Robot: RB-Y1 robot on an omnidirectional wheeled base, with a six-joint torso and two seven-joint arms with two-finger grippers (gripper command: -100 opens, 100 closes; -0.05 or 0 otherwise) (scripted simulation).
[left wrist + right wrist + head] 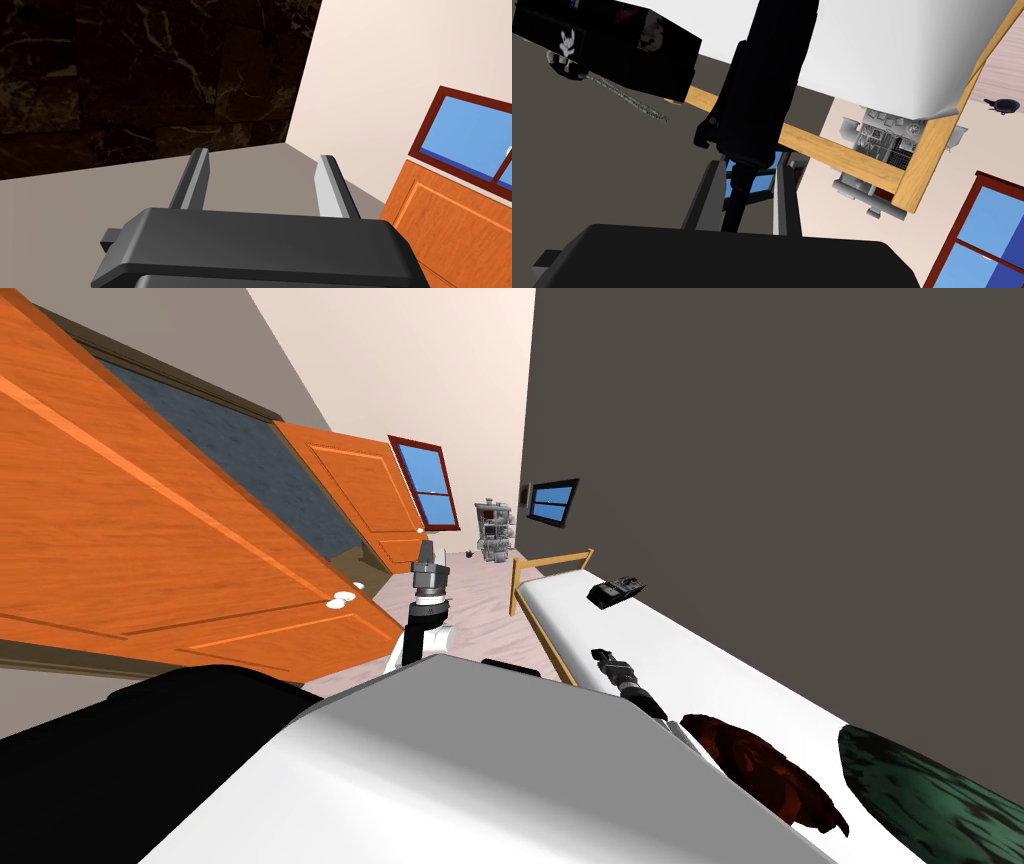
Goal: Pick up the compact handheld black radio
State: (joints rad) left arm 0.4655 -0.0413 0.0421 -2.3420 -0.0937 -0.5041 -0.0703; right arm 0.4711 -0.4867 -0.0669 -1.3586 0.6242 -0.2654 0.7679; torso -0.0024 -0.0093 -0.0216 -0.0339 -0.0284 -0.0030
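Observation:
The black radio [762, 85] is a slim, elongated body with a small knob on one side. Its thin stem runs down between my right gripper's [749, 165] fingers, which stand apart and are not shut on it. From the head view, that gripper [601, 658] reaches over the near edge of the white bed [700, 658]. My left gripper [263, 182] is open with nothing between its fingers. It is raised to my left [427, 558], in front of the orange doors.
Farther along the bed lies a black box [617, 588] with a white hand logo [607, 45]. The bed's foot has a wooden frame [550, 563]. A dark red cushion [770, 768] and a dark green one [920, 798] lie nearer me. Orange doors [150, 538] stand open at left.

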